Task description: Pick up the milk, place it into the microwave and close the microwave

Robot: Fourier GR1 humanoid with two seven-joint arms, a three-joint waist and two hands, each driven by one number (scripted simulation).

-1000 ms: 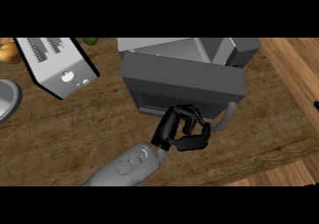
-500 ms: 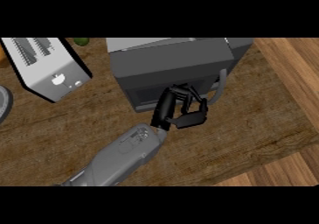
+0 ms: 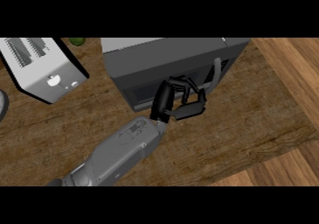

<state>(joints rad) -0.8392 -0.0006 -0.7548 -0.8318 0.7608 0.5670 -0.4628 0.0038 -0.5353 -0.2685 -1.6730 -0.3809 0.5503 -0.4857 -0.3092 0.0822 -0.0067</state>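
The robot's left hand (image 3: 179, 101) sits against the front of the microwave (image 3: 171, 65), toward the right of the worktop (image 3: 252, 118), with its fingers curled and nothing visibly held in them, so it reads as clenched on empty air. The microwave door (image 3: 165, 85) looks shut or very nearly shut, its handle (image 3: 215, 72) standing just right of the hand. The milk cannot be seen anywhere on the worktop; judging from the task it is probably inside the microwave, hidden by the door. The right hand shows in no part of the view. A toaster (image 3: 42, 68) stands toward the back left corner, well apart from the hand. The likely risk now is that the door is not fully latched: a curled hand pressing off-centre could slide along the panel or catch on the handle and pull the door back open as the arm withdraws. Compared with half a second ago, the hand has moved further in against the door and the microwave front appears more squarely closed.
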